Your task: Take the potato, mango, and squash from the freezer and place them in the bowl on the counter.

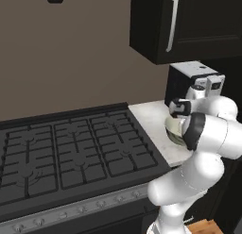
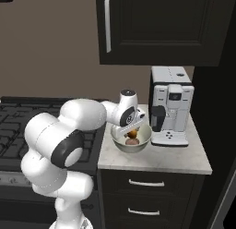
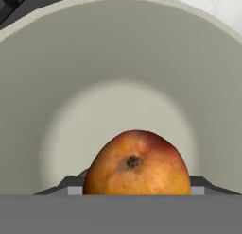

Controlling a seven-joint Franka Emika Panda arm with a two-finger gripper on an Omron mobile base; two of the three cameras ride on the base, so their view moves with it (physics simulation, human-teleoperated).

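Hand clamped on mango, hanging inside bowl on tabletop. Mango looks firm, smooth, probably slippery; hold across its widest middle seems best.

The white arm rises at lower right and bends over the bowl, hiding most of it. The bowl sits on the worktop between the black stove and the coffee machine, beneath a black cabinet.
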